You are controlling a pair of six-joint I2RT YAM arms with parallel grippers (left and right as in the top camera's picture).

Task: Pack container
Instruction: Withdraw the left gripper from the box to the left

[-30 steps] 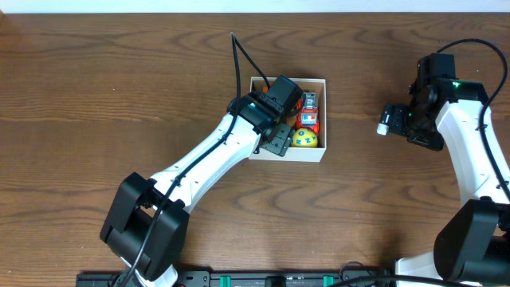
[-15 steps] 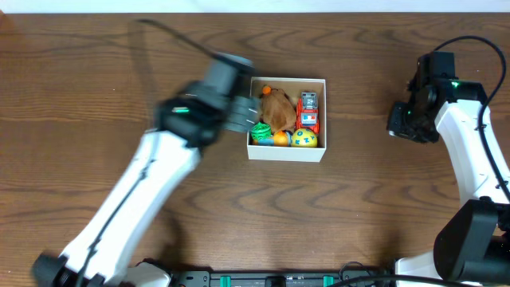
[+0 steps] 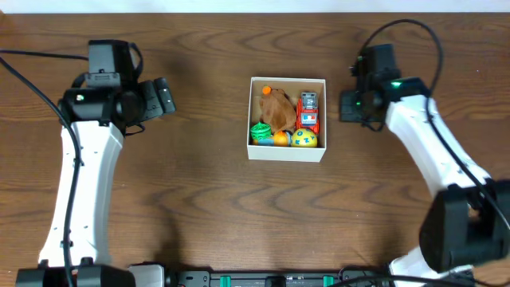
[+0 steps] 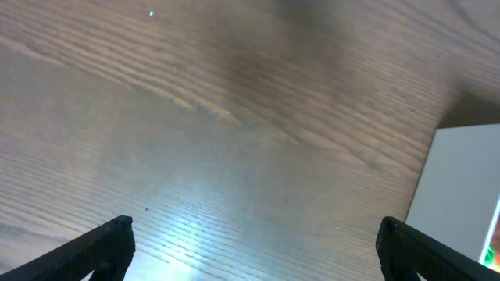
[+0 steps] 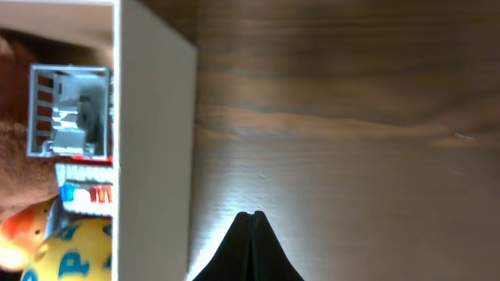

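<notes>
Wood-grain bench (image 3: 199, 207) fills my overhead view, with a pale strip (image 3: 239, 5) along its far edge. My left claw (image 3: 162, 96) hangs over the left half toward the far edge, jaws spread wide, gripping nothing. At mid-bench sits the container (image 3: 287, 154), with toys (image 3: 276, 109) inside. Just right of it, my right claw (image 5: 251, 234) is pinched closed over the wood. The yellow ball (image 5: 74, 250) has blue lettering, perhaps a P; I can't read it for sure.

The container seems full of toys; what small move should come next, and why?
Probably the right gripper moves in to the container's right wall: it is shut on nothing beside the wall, the left gripper is open and empty, and the toys in view all lie inside.
</notes>
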